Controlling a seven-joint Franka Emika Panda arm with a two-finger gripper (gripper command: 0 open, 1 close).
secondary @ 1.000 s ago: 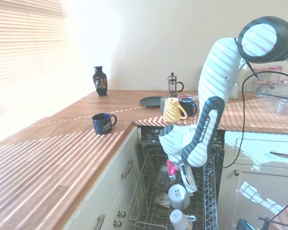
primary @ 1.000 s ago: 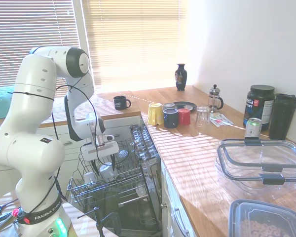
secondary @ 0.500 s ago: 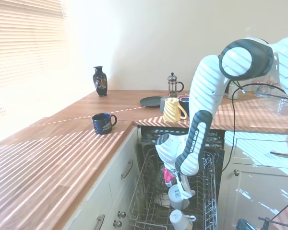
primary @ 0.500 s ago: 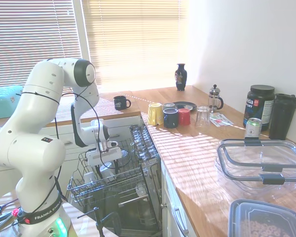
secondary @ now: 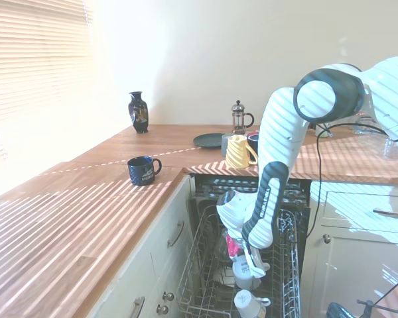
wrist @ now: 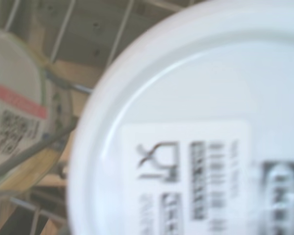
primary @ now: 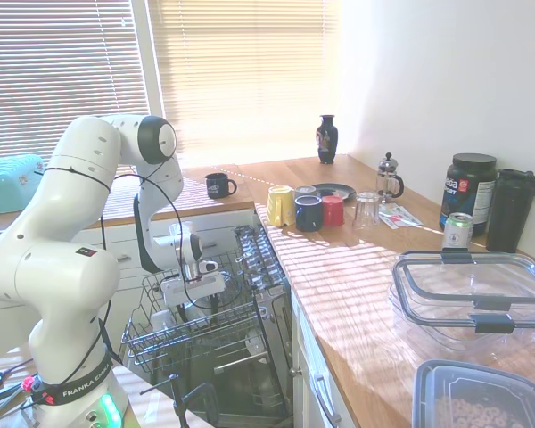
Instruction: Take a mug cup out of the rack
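Note:
The rack (primary: 152,343) is pulled out of the dishwasher, and my arm reaches down into it. The mug cup (secondary: 242,273), glossy white, stands upside down among the rack's (secondary: 199,278) tines. My gripper (secondary: 251,264) is right over it, open, with one finger down beside the mug's wall. In the wrist view the mug cup's (wrist: 196,147) base with its printed label fills most of the picture, very close. From the first exterior view my gripper (primary: 194,301) hides most of the mug.
A second white mug (secondary: 247,303) sits nearer the rack's front. A white item with a red label (wrist: 14,117) stands beside the mug. On the counter are a black mug (primary: 219,185), a yellow mug (primary: 280,205), a blue mug (primary: 308,212) and a red mug (primary: 333,210).
The arm has folded lower and the gripper has sunk from above the rack down onto the white mug cup. The mug has not moved.

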